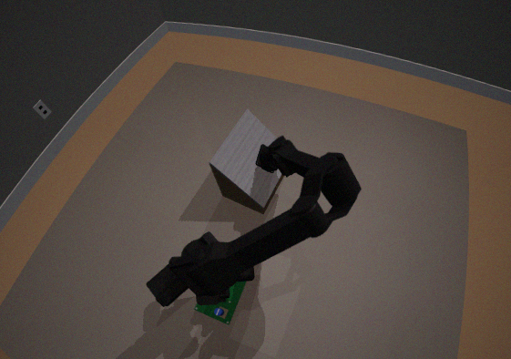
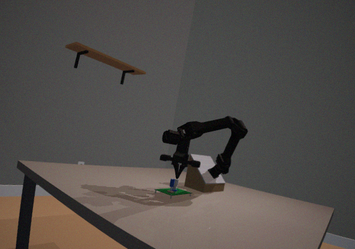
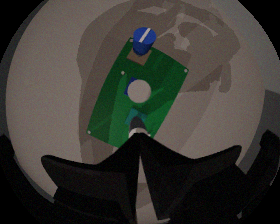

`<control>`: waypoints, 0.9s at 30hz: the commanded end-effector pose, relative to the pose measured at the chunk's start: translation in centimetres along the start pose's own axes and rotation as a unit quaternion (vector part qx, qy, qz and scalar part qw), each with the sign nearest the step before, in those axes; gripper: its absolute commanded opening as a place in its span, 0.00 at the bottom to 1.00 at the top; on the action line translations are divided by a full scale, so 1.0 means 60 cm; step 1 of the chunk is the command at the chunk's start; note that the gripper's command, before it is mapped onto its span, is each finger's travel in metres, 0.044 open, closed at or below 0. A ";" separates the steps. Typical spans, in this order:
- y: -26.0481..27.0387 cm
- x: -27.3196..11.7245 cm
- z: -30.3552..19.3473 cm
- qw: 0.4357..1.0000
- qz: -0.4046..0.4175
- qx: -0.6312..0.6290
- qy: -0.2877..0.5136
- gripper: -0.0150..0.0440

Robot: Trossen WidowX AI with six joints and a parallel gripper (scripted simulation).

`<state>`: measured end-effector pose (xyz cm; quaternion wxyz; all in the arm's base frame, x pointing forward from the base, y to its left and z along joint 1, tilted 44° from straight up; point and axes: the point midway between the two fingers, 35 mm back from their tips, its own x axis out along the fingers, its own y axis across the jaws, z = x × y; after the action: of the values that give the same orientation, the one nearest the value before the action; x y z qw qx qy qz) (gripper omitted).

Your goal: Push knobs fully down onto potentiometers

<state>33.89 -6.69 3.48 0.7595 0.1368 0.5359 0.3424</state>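
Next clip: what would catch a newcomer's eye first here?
The black arm arching from its wedge-shaped base block down to a small green circuit board on the table. Its gripper, shut and empty, points at the nearer whitish knob; a blue knob stands at the board's far end.
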 end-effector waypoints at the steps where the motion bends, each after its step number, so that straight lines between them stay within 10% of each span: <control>1: 0.002 0.014 0.003 1.000 0.003 -0.004 0.002 0.25; 27: 0.002 0.023 0.003 1.000 0.003 -0.004 0.002 0.25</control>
<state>33.87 -6.59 3.32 0.7614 0.1383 0.5354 0.3384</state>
